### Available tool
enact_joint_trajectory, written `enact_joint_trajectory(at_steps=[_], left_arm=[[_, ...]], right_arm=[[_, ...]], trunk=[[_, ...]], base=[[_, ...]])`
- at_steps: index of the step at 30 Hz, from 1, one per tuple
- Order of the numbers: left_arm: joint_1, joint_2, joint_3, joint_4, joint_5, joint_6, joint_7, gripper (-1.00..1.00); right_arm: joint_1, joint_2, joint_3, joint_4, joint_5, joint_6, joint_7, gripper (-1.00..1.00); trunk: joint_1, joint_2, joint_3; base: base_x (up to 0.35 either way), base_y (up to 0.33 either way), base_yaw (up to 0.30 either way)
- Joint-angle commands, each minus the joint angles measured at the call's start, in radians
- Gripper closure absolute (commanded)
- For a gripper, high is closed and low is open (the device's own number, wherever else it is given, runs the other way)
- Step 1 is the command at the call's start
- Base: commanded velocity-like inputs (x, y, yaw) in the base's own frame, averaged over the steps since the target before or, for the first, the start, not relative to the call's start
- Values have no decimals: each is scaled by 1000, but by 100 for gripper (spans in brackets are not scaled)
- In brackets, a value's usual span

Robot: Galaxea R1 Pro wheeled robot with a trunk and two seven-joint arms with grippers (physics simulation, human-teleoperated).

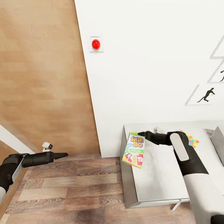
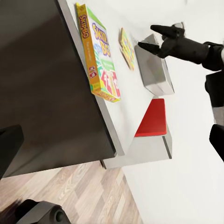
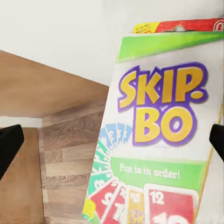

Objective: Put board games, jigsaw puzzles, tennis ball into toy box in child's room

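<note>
Right gripper (image 1: 140, 134): your black two-finger gripper hovers with fingers parted, holding nothing, at the top edge of the mostly white card SKIP-BO board game box (image 1: 133, 149).
Game box: it lies flat at the left edge of the pale grey-white bench (image 1: 158, 177), apparently overhanging that edge slightly.
Risk: a sideways nudge could tip it to the wood-plank floor (image 1: 68, 189).
Toy box (image 2: 154, 70): light grey bin further along the bench; contents hidden.
Puzzle (image 1: 191, 140): multicoloured slab beside your forearm.
Left gripper (image 1: 63, 154): open.
</note>
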Motion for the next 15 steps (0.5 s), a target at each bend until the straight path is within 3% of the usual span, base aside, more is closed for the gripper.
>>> enact_joint_trajectory(at_steps=[1,2,3,4,6,10,15], left_arm=[[-1,0,0,0,0,11,-3,-100],[-1,0,0,0,0,11,-3,-100],[-1,0,0,0,0,11,-3,-100],[-1,0,-1,0,0,11,-3,-100],[-1,-1,-1,0,0,11,-3,-100],[-1,-2,-1,0,-1,11,-2,-100],[-1,-10,0,0,-1,11,0,-100]], right_arm=[[33,-12,-1,-39,-45,4,15,-100],[102,-36,-1,-116,-111,4,69,-100],[138,-48,-1,-153,-142,4,99,-100],[211,-70,-4,-219,-198,4,158,-100],[318,-94,-19,-284,-256,4,247,-100],[446,-106,-64,-323,-293,-26,361,-100],[579,-114,-104,-341,-309,-120,516,-100]], trunk=[[1,-2,-2],[1,-2,-2],[1,-2,-2],[1,-2,-2],[1,-2,-2],[1,-2,-2],[1,-2,-2]], base=[[0,0,0],[0,0,0],[0,0,0],[0,0,0],[0,0,0],[0,0,0],[0,0,0]])
